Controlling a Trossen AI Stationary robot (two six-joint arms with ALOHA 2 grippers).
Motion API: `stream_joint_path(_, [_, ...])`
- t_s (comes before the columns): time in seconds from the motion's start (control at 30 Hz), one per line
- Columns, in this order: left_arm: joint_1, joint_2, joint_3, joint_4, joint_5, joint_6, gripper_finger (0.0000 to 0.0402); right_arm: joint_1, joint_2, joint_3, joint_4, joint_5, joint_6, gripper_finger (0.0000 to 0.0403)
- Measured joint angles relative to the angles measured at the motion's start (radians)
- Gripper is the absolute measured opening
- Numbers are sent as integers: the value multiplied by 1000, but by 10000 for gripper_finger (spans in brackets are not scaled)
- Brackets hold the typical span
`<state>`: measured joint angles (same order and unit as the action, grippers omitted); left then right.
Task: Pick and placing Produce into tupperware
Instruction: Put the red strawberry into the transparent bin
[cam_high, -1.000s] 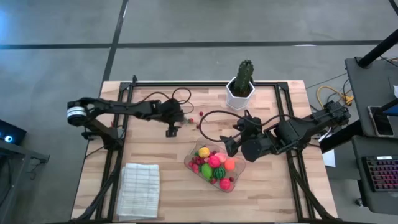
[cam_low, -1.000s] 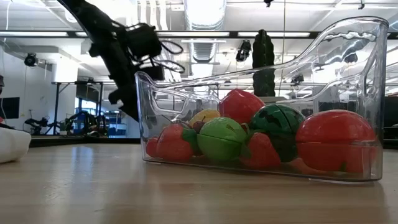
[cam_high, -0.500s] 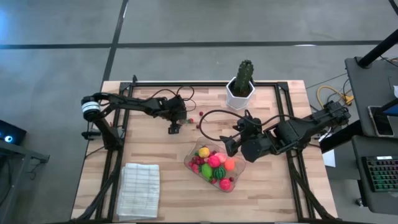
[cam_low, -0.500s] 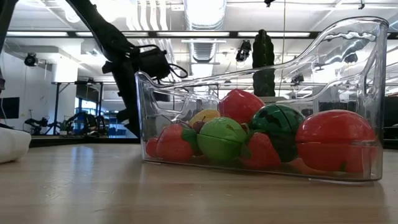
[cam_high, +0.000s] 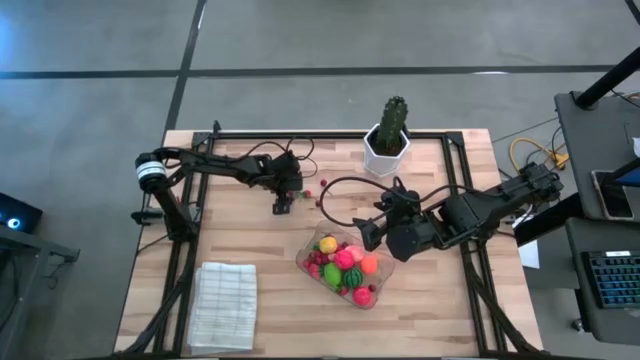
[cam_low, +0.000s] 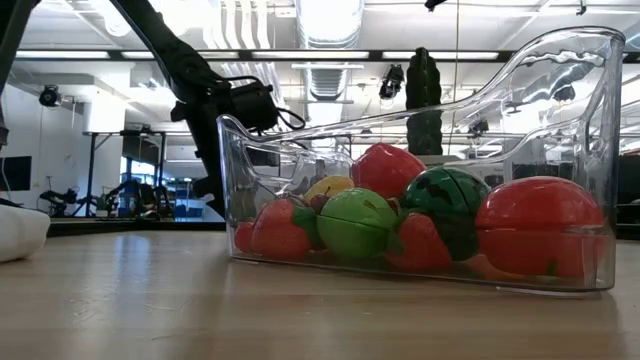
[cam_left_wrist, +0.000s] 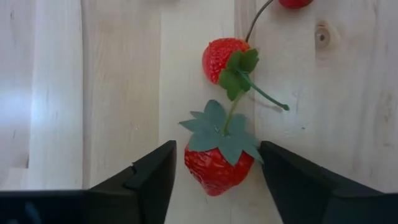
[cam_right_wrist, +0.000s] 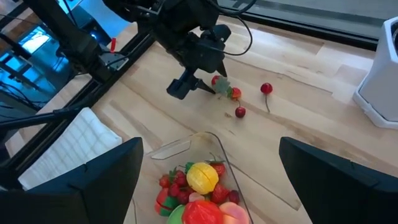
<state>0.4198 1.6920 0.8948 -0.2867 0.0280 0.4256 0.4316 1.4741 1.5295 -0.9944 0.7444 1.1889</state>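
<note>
The left claw (cam_high: 283, 205) was low over the table (cam_high: 250, 240), left of the middle of the high view. Its two fingers (cam_left_wrist: 149, 180) stood one on each side of a red strawberry (cam_left_wrist: 217, 165), with small gaps to it, so the claw was part way open and not yet holding the berry. A second strawberry (cam_left_wrist: 221, 57) lay just past the first one, and their green leaves and stems met between them. In the right wrist view, two small red cherries (cam_right_wrist: 266, 89) lay on the wood near the strawberries, above the middle of the frame. The clear tub (cam_high: 303, 262) sat on the table, a little below and right of the middle of the high view. It had a heap of toy fruit (cam_high: 343, 264) in it: a yellow piece, pink and red pieces, a green one and a striped melon (cam_low: 447, 212). The right claw (cam_high: 362, 236) hung just above the tub's upper right edge in the high view, and its fingers (cam_right_wrist: 68, 186) were spread wide with nothing in them. A cactus (cam_high: 392, 118) in a white pot (cam_high: 384, 156) stood at the top of the table. A white cloth (cam_high: 222, 304) lay folded in the lower left.
</note>
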Motion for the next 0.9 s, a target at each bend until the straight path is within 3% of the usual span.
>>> stream_joint_path(0.43, [-5, -18, -2, -22, -3, -14, 133, 0, 15, 0, 0, 0, 26, 368])
stream_joint_path(0.67, [-29, -150, -3, -47, 7, -166, 129, 0, 15, 0, 0, -1, 22, 368])
stream_joint_path(0.77, [-55, -259, -3, -43, 81, -278, 133, 3, 15, 0, 0, -2, 6, 368])
stream_joint_path(0.9, [-100, -407, -3, 17, 303, -493, 134, 9, 15, 0, -1, -10, -28, 368])
